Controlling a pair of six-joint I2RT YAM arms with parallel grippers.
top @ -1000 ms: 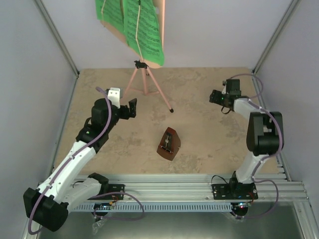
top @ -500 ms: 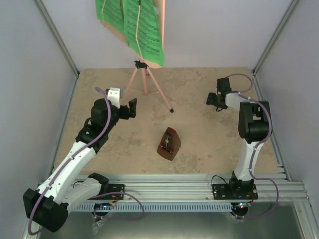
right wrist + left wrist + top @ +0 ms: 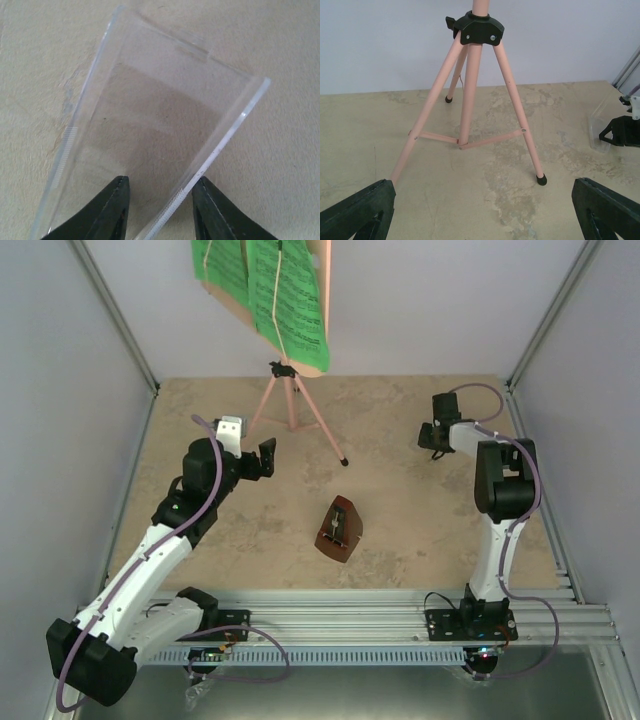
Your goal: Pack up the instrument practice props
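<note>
White links, black joint housings and looping lilac cables run to the black left pincer (image 3: pixel 481 182) and right pincer (image 3: pixel 161 180).

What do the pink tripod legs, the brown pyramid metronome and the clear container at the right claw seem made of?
The pink tripod legs look like painted metal tube, riveted at the braces. The brown pyramid metronome seems wood, judging by colour. The clear container is probably rigid plastic: the table shows through and its edges glint.
</note>
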